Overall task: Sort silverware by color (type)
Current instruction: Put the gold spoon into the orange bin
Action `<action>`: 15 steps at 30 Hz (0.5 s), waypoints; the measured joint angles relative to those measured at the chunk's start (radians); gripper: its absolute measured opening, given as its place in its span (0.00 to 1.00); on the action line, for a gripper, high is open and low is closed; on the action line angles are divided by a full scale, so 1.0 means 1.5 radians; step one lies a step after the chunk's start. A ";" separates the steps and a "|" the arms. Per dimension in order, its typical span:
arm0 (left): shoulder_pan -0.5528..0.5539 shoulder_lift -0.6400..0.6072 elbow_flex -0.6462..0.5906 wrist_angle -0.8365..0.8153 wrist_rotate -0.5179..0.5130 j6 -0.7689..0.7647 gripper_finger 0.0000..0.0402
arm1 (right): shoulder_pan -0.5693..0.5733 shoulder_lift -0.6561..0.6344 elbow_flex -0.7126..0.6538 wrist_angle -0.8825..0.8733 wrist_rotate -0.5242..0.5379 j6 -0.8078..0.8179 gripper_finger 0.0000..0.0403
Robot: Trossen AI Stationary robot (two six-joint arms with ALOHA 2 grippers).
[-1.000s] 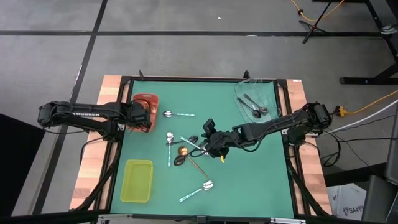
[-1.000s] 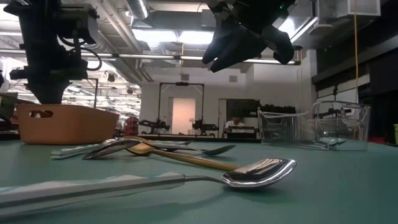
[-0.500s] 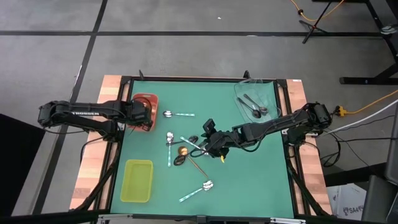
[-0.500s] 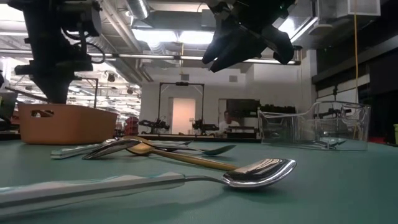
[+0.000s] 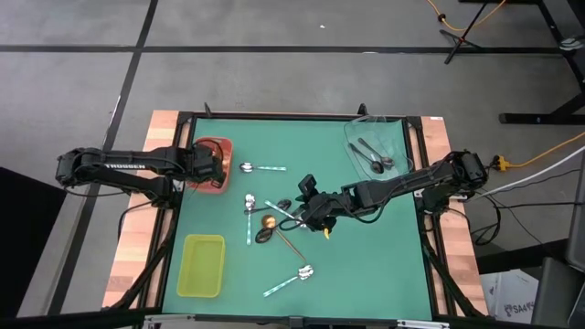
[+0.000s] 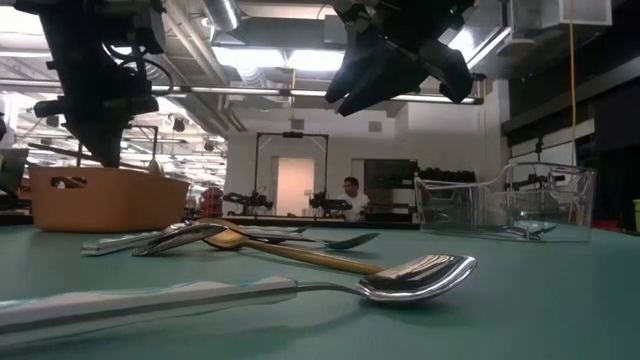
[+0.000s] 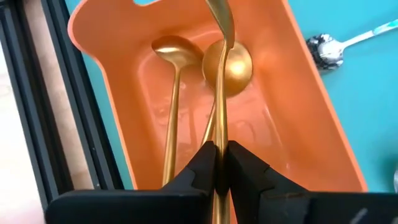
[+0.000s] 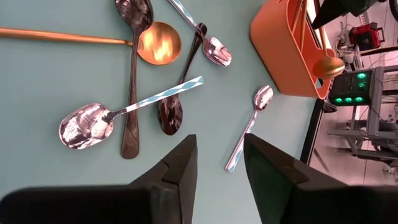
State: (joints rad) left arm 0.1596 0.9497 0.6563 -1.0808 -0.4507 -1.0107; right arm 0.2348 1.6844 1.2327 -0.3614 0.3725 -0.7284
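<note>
**Left hand holds a gold spoon over the red tray**

The left hand [image 7: 217,163] hangs above the red tray [image 5: 216,179] near the desk's [image 5: 366,265] left edge, its fingers pinched tight on the thin handle of a gold spoon [image 7: 226,59] whose bowl sticks out sideways above the tray. Two more gold spoons [image 7: 173,93] lie on the tray floor beneath it.

The right hand [image 8: 214,163] hovers over the middle of the desk, fingers spread apart and gripping nothing. Just beside it lies a cluster of spoons: a gold one [image 5: 277,231], dark ones [image 8: 132,74] and mint-handled silver ones [image 8: 127,113], several crossing each other. One mint-handled spoon [image 5: 260,168] lies apart, near the red tray, and another [image 5: 291,280] lies toward the desk's near edge. Two dark spoons [image 5: 370,155] rest in the clear tray [image 5: 395,132] at the far right corner. A yellow-green tray [image 5: 202,265] sits near the near left corner.
</note>
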 joint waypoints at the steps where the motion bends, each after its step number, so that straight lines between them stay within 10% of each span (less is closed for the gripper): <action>1: 0.000 0.000 0.000 0.001 0.000 0.000 0.06 | 0.000 0.000 0.000 0.000 0.000 0.000 0.31; 15: 0.000 0.000 -0.036 0.035 0.010 -0.001 0.07 | 0.000 0.000 0.000 0.000 0.000 0.001 0.31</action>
State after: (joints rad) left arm 0.1593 0.9501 0.6022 -1.0285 -0.4353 -1.0120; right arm 0.2348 1.6844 1.2327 -0.3614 0.3725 -0.7265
